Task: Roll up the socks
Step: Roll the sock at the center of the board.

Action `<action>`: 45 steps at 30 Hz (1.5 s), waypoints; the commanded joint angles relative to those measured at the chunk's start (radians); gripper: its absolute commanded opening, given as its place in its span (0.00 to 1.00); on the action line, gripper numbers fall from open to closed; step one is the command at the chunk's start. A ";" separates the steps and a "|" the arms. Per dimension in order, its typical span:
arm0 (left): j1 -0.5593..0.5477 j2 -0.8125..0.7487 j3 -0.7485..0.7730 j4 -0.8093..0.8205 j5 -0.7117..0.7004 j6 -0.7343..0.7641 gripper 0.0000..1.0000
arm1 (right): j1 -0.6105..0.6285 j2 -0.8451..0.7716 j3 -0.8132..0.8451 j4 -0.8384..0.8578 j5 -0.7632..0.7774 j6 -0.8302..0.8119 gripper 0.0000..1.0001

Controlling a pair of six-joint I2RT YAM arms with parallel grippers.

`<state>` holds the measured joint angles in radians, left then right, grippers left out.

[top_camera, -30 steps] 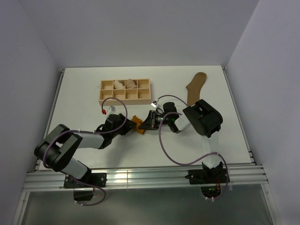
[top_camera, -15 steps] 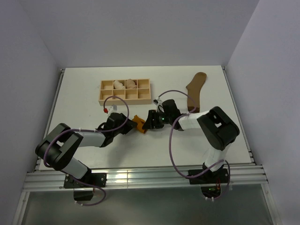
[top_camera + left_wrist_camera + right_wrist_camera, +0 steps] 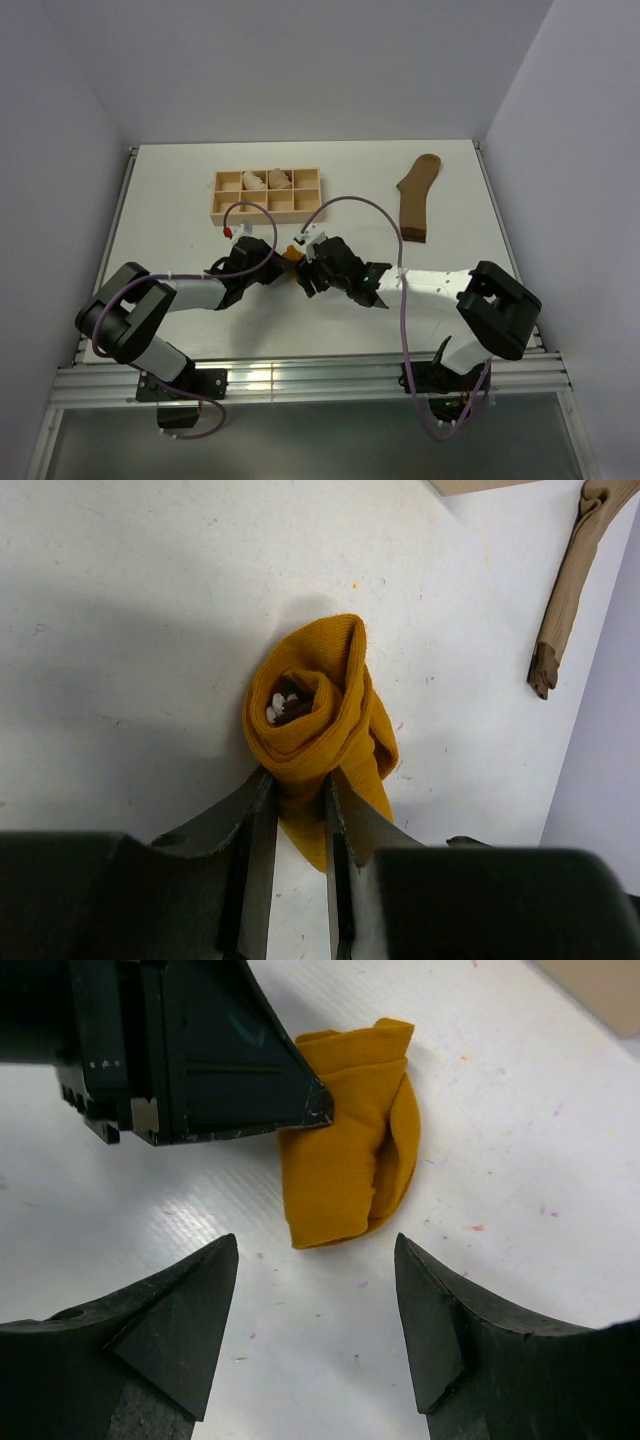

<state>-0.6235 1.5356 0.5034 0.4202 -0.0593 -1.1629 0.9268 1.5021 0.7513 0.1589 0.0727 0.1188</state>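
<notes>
- The mustard sock [image 3: 315, 705] is seen rolled into a tight bundle on the desk [image 3: 170, 220], near its middle, between the two arms' tips.
- A white-and-brown bit is shown in the roll's core.
- The roll's near edge is pinched by the left jaws, which are clenched on it.
- The right jaws are spread wide and released, and are placed just beside the roll, opposite the left jaws.
- The brown sock [image 3: 413, 195] is laid flat at the desk's far right, well apart from both arms.
- A wooden tray [image 3: 265, 214] is set farther back, with two pale bundles [image 3: 255, 182] in its back row.
</notes>
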 commanded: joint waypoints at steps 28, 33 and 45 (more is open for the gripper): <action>-0.008 0.008 0.032 -0.087 0.032 0.032 0.06 | 0.228 0.348 0.152 0.159 0.495 -0.393 0.55; -0.008 0.005 0.035 -0.087 0.038 0.029 0.06 | 0.228 0.388 0.171 0.137 0.492 -0.392 0.27; -0.005 -0.083 -0.022 -0.090 -0.013 -0.040 0.61 | 0.181 0.366 0.131 0.085 0.314 -0.214 0.00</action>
<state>-0.6075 1.5063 0.5022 0.3542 -0.0574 -1.1870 1.1313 1.8534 0.8864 0.2958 0.5293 -0.1940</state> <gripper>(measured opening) 0.555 0.077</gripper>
